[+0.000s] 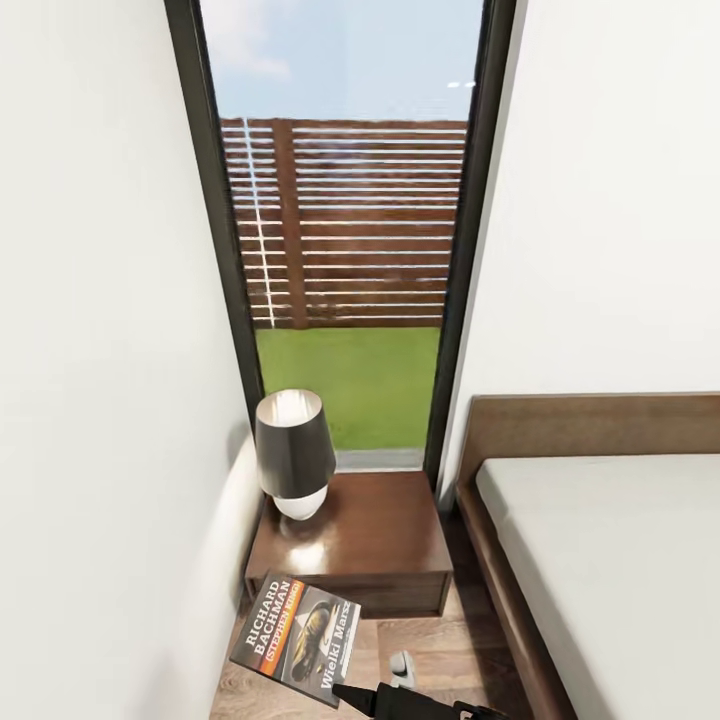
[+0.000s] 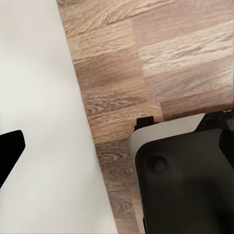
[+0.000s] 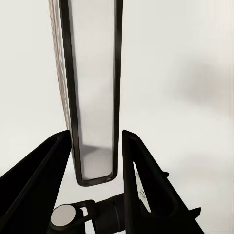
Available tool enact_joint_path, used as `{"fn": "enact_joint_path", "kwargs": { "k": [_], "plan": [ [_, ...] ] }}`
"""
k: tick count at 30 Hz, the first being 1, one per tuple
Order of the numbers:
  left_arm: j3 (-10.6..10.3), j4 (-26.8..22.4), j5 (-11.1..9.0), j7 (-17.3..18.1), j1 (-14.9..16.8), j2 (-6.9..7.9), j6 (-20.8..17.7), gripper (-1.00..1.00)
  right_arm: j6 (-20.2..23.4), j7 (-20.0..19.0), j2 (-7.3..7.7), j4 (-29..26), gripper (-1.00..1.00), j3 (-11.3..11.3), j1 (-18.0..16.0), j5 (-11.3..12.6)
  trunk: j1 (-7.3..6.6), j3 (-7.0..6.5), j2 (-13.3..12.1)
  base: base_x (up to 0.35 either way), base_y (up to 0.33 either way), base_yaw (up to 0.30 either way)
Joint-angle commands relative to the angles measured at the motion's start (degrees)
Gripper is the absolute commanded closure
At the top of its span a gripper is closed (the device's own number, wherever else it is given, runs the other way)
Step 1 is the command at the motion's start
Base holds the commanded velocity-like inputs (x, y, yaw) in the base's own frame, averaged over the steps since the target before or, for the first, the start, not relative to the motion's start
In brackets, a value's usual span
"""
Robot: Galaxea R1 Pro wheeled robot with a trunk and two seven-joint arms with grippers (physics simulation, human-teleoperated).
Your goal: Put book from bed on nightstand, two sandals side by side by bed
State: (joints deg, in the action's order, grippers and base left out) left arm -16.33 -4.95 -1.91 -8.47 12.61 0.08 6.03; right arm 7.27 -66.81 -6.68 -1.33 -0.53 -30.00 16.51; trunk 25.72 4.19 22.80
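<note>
Clearly the right gripper [image 3: 95, 161] has its jaws pinching the book [image 1: 297, 636] by its edge; in the head view the book hangs tilted at the lower left of the frame, off the bed [image 1: 600, 560] and just short of the nightstand [image 1: 360, 540], whose glossy top carries a lamp [image 1: 294, 452] at its left. So the book is lifted but not yet set down, and both sandals remain to be placed. Whether the left jaws are spread or pressed together I cannot tell: the left wrist view gives plank floor, white wall and dark robot parts.
</note>
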Motion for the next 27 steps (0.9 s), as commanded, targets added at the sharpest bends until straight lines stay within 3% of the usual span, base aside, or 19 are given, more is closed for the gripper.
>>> {"fn": "enact_joint_path", "kwargs": {
  "k": [1, 11, 19, 24, 27],
  "plan": [
    [-0.5, 0.0, -0.2, -0.2, 0.0, 0.01, 0.2, -1.0, 0.6, -0.1, 0.0, 0.0, 1.0, 0.0, 0.0, 0.4, 0.06, 0.12, 0.1, 0.271, 0.0, 0.0],
    [-0.5, 0.0, -0.2, -0.2, 0.0, 0.01, 0.2, -1.0, 0.6, -0.1, 0.0, 0.0, 1.0, 0.1, 0.0, 0.4, 0.06, 0.12, 0.1, 0.276, 0.0, 0.0],
    [-0.5, 0.0, -0.3, -0.2, 0.0, 0.01, 0.3, -1.0, 0.7, 0.2, 0.49, 0.0, 1.0, 1.0, 0.0, 0.4, 0.06, 0.12, 0.1, 0.1, 0.0, 0.0],
    [-0.5, 0.0, -0.3, -0.3, 0.0, 0.01, 0.3, -1.0, 1.0, 0.7, 2.13, -0.3, 1.0, 4.3, -0.1, 0.5, 0.06, 0.12, 0.1, 0.024, 0.0, 0.0],
    [-0.5, 0.0, -0.3, -0.3, 0.0, 0.01, 0.3, -1.0, 1.3, 1.1, 2.95, -0.5, 1.0, 7.5, -0.1, 0.4, 0.06, 0.12, 0.1, 0.01, 0.0, 0.0]
  ]
}}
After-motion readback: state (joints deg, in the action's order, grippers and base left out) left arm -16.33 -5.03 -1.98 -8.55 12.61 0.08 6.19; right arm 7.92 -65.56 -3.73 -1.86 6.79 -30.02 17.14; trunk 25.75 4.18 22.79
